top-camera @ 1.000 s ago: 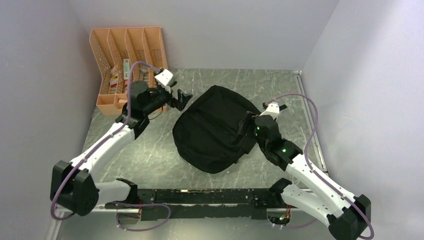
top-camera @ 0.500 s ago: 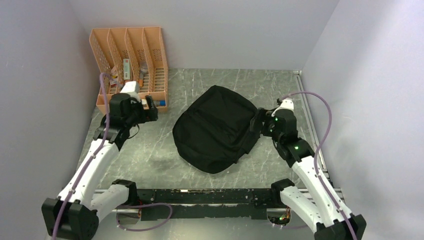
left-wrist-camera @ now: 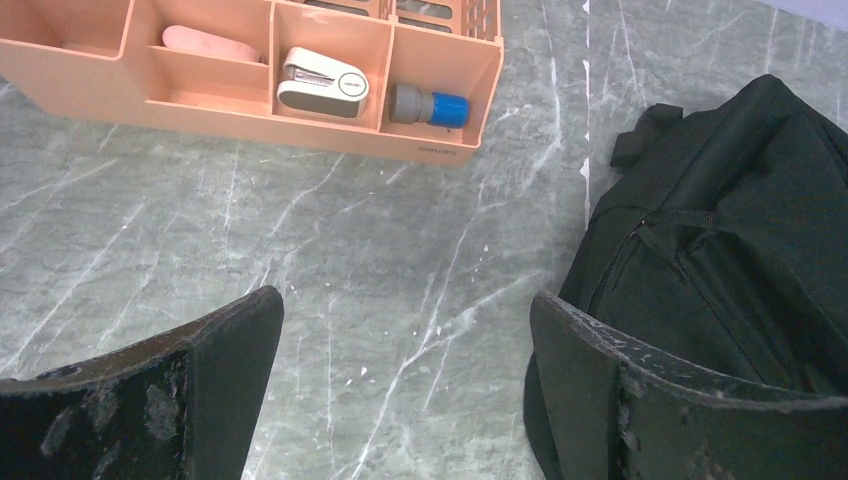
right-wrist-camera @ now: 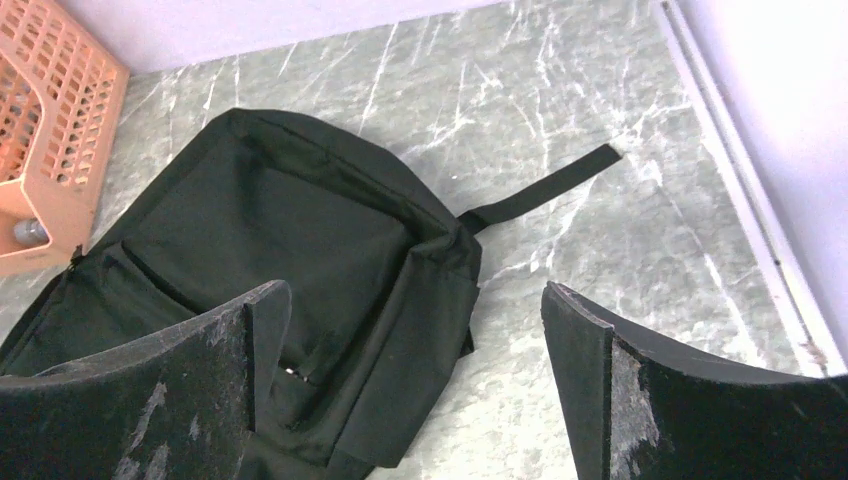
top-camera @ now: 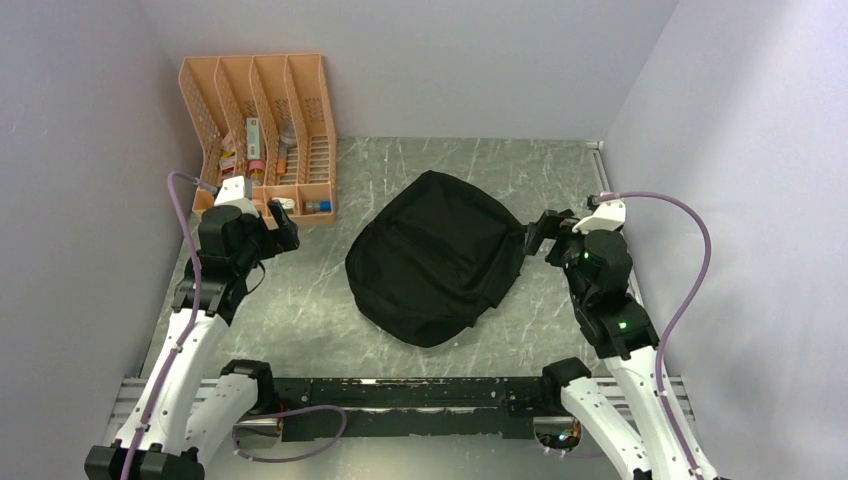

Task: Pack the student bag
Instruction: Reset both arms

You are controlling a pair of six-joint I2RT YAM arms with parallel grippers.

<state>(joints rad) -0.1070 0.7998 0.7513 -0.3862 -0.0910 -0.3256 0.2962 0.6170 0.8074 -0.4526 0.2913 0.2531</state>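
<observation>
The bag [top-camera: 432, 258] looks soft and limp; its loose strap [right-wrist-camera: 545, 186] seems best to hold. The left tool [top-camera: 285, 228] and right tool [top-camera: 540, 232], on either side of it, are both released.

Orange organiser [top-camera: 312, 120] with stapler [left-wrist-camera: 322, 82], blue-capped tube [left-wrist-camera: 430, 105]

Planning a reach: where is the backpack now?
In the top view the black backpack lies mid-table, right of the orange desk organiser in the far-left corner.

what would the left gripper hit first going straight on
Likely the bare table, between the orange organiser and the student bag; the left gripper tilts down, though depth is unclear.
</observation>
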